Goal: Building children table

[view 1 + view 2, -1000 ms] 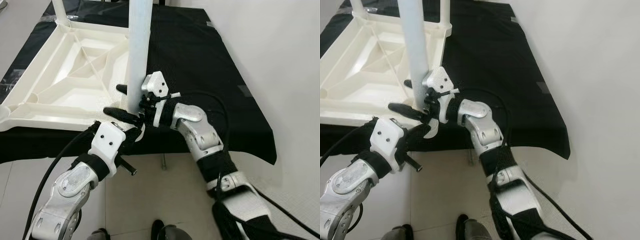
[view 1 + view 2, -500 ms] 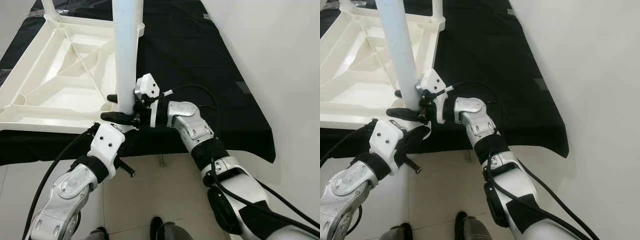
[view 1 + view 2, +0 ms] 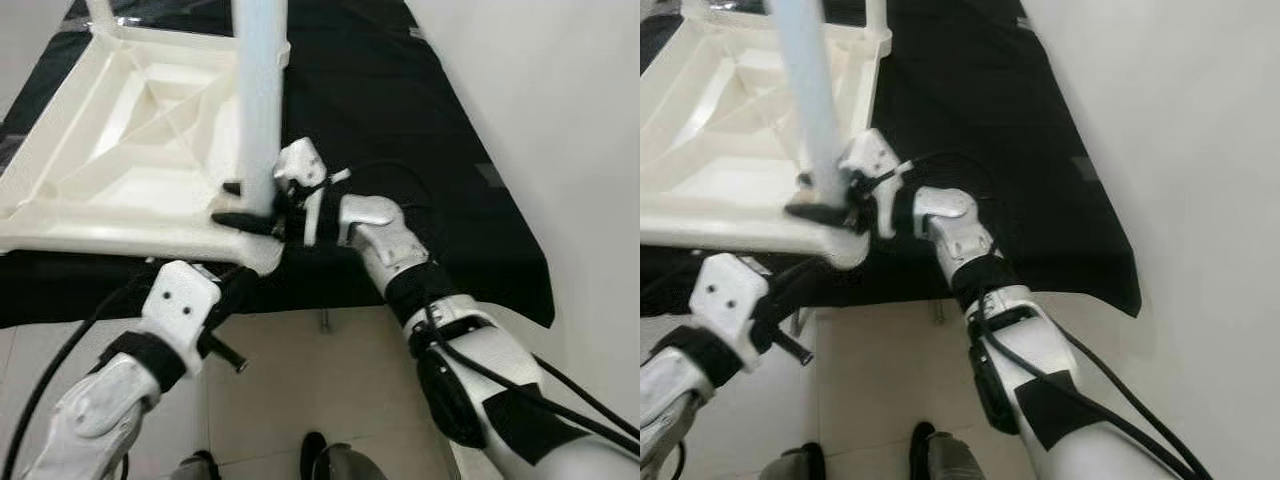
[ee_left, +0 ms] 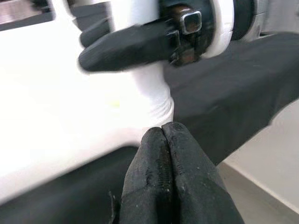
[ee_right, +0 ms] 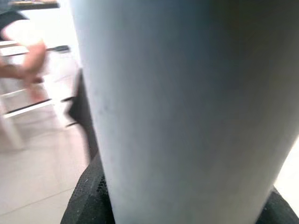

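Right end effector (image 3: 248, 205) clamped on the pale blue plastic table leg (image 3: 260, 100), keeping it upright in the near-right corner socket of the upturned white plastic tabletop (image 3: 120, 190) on the black-clothed counter (image 3: 400, 120). Left end effector (image 4: 163, 154) clenched, empty, below that corner. No readable markings.

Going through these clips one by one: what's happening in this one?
The robot is fitting a pale tube leg into the near corner of an upturned white tabletop that lies on a black cloth. Its right hand grips the leg near its base, holding it upright. The left hand, fingers shut on nothing, sits just below the table's near edge.
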Tool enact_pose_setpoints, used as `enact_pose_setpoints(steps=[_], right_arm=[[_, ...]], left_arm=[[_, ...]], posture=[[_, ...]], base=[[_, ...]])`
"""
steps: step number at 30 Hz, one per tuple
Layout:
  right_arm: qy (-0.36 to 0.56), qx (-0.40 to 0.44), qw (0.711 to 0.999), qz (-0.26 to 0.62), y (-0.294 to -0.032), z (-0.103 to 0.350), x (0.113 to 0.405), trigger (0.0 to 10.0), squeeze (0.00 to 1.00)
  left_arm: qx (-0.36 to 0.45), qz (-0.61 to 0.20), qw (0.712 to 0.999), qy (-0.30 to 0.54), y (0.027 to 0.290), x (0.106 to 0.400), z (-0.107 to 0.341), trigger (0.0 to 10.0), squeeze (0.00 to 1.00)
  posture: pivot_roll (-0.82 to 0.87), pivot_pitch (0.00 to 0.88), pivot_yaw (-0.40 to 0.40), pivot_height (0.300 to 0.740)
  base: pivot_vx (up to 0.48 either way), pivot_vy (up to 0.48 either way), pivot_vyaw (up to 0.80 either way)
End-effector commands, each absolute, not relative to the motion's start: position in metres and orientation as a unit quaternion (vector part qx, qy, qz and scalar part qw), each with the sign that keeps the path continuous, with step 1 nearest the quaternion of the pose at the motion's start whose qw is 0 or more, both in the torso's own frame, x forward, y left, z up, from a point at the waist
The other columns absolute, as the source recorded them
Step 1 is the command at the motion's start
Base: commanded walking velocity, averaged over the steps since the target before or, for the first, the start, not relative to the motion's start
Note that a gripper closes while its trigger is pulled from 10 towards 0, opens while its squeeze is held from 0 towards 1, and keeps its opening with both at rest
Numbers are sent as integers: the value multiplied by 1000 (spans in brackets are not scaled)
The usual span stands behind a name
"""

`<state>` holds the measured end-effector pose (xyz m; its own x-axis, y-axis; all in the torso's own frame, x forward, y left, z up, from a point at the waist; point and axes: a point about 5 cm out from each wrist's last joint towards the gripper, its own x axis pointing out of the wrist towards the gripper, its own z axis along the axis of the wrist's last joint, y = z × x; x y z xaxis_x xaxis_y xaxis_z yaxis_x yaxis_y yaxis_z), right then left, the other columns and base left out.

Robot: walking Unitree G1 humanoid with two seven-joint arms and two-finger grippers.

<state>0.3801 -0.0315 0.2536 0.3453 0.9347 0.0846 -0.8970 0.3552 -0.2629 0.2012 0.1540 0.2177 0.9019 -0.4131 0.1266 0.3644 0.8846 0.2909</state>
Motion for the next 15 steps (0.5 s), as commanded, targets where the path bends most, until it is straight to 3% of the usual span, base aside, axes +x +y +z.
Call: enact_pose_setpoints(steps=[1,2,3,5,6,7,10,15], right_arm=[[-72,-83,858,502,-51,233,385,0,0],[-65,-70,880,466,-59,225,385,0,0],[-65,-70,880,466,-59,225,385,0,0],[-38,-4,952,304,-71,199,369,0,0],[-38,-4,952,304,-71,199,369,0,0],[-13,32,971,238,-69,183,342,0,0],[-32,19,959,281,-49,184,333,0,0],[-43,16,952,302,-40,192,342,0,0]], left_arm=[[122,-204,967,-89,152,190,219,10000,0],[117,-199,969,-88,151,184,219,10000,0],[117,-199,969,-88,151,184,219,10000,0],[101,-193,972,-82,148,176,215,10000,0],[101,-193,972,-82,148,176,215,10000,0],[93,-191,974,-77,148,176,211,10000,0],[94,-188,975,-78,150,181,211,10000,0],[99,-184,975,-79,153,185,213,10000,0]], posture=[[137,328,-190,740],[134,332,-194,740],[134,332,-194,740],[119,338,-197,740],[119,338,-197,740],[119,337,-194,740],[117,325,-187,740],[132,317,-187,740]], base=[[0,0,0],[0,0,0],[0,0,0],[0,0,0],[0,0,0],[0,0,0],[0,0,0],[0,0,0]])
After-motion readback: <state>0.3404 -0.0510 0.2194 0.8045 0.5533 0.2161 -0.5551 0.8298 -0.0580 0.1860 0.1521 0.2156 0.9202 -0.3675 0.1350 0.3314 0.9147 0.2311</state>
